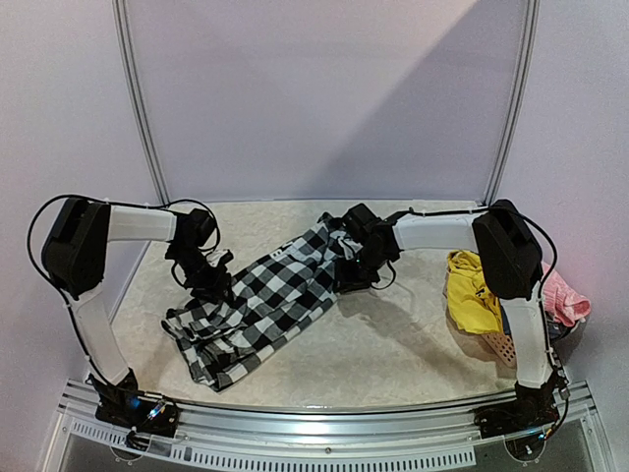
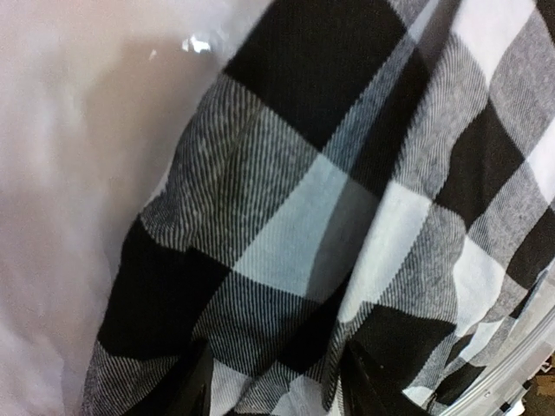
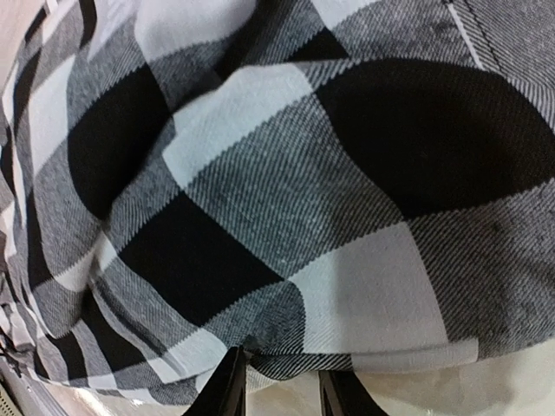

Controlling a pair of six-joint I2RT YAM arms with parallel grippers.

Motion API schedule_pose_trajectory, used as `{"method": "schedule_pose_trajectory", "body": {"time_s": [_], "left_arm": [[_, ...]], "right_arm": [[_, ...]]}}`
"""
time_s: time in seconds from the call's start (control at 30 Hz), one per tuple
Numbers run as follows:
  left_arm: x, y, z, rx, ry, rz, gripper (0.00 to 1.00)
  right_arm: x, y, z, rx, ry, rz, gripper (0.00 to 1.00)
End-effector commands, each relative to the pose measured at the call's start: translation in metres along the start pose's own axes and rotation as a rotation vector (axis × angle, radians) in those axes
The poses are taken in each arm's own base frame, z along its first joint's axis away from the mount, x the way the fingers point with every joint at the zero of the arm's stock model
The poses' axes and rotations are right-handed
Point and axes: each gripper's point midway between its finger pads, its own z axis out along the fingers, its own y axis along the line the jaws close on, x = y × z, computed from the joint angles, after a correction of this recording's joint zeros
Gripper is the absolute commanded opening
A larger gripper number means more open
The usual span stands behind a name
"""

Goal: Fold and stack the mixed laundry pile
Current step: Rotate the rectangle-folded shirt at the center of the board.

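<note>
The black-and-white checked shirt [image 1: 257,300] lies spread slantwise across the middle of the table. My left gripper [image 1: 203,276] is at the shirt's upper left edge. In the left wrist view its jaws [image 2: 277,388] stand wide apart with checked cloth [image 2: 329,199] lying between them. My right gripper [image 1: 351,265] is at the shirt's far right end. In the right wrist view its jaws [image 3: 279,383] stand a little apart at the shirt's hem [image 3: 347,355], with table showing between them. A yellow garment [image 1: 470,288] and a pink one [image 1: 567,297] lie at the right. The blue-grey one is barely visible.
A salmon perforated basket [image 1: 498,344] sits at the right under the yellow garment, beside the right arm's upright link. Pale walls with metal rails close in the back and sides. The metal frame rail [image 1: 324,433] runs along the near edge.
</note>
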Motion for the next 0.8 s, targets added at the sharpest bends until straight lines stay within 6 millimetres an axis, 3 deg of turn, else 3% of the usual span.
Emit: {"method": "schedule_pose_trajectory", "body": {"time_s": [0.0, 0.2, 0.4, 0.57, 0.77], "left_arm": [[0.030, -0.002, 0.004, 0.010, 0.058, -0.073, 0.50], [0.064, -0.003, 0.015, 0.036, 0.095, -0.159, 0.48], [0.086, -0.018, 0.025, 0.105, 0.104, -0.258, 0.47], [0.093, -0.043, 0.033, 0.157, 0.115, -0.299, 0.47], [0.090, -0.087, 0.041, 0.230, 0.121, -0.286, 0.47]], "right_arm": [[-0.008, -0.003, 0.024, -0.032, 0.007, 0.001, 0.29], [-0.026, -0.005, 0.036, -0.074, -0.027, 0.020, 0.28], [-0.045, -0.007, 0.041, -0.108, -0.052, 0.037, 0.28], [-0.059, -0.009, 0.042, -0.125, -0.062, 0.048, 0.28], [-0.068, -0.018, 0.035, -0.117, -0.070, 0.067, 0.28]]}}
